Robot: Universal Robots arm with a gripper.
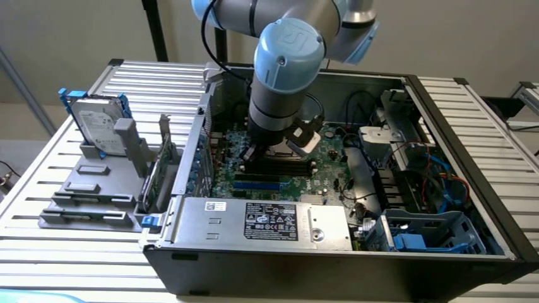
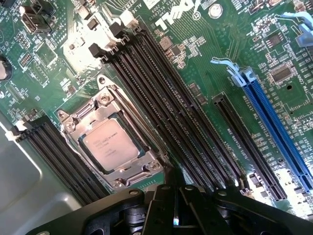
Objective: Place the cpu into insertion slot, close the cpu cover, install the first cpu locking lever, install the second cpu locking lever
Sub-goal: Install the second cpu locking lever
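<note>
Already the cpu (image 2: 109, 144) sits in the insertion slot (image 2: 146, 157) under the cpu cover (image 2: 85, 115) (apparently closed); the pincer (image 2: 175, 215), fingers together and empty, should press each lever squarely.

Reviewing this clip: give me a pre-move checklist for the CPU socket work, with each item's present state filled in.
1. cpu seated in the insertion slot: ok.
2. cpu cover closed over the chip: ok, lying flat around it.
3. Both locking levers latched: cannot tell.
4. gripper shut and carrying nothing: ok.
5. Gripper apart from the socket, above the memory slots: ok.
6. Arm inside the computer case, not touching cables: cannot tell.
</note>
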